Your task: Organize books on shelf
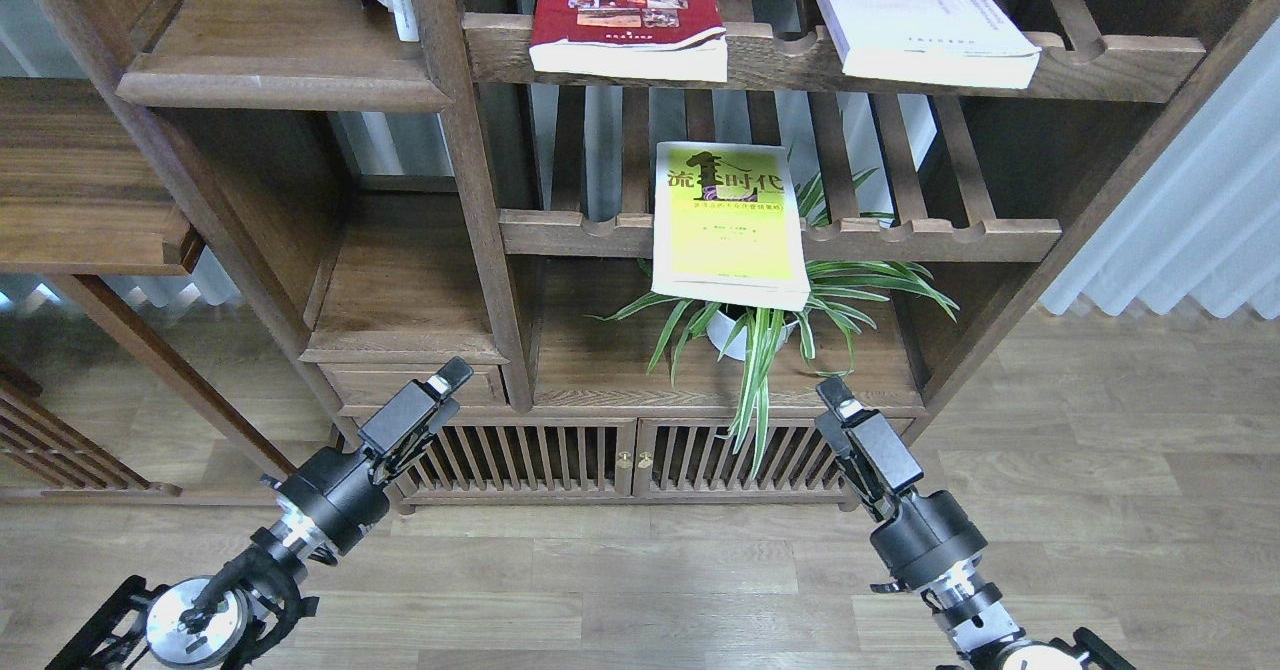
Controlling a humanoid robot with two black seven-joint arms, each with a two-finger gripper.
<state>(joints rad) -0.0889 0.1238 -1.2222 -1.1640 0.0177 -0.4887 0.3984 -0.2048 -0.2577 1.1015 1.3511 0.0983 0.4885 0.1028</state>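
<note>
Three books lie on the slatted racks of the bookcase. The dark red book point(628, 10) and the pale lavender-white book point(915, 20) rest on the upper rack, both overhanging its front rail. On the rack below lies the yellow-green book point(728, 225), which also hangs over the front. The solid dark-brown shelf point(280, 60) with a moulded front edge is at the upper left and holds a white item at its back right. My left gripper point(450, 375) and right gripper point(832, 395) hover low before the cabinet, both open and holding nothing, far below the books.
A potted spider plant point(760, 325) stands on the low cabinet top point(600, 370) under the yellow-green book. Slatted cabinet doors point(630, 460) are below. Another brown shelf board point(80, 210) juts out at far left. Wooden floor and a white curtain point(1190, 210) lie to the right.
</note>
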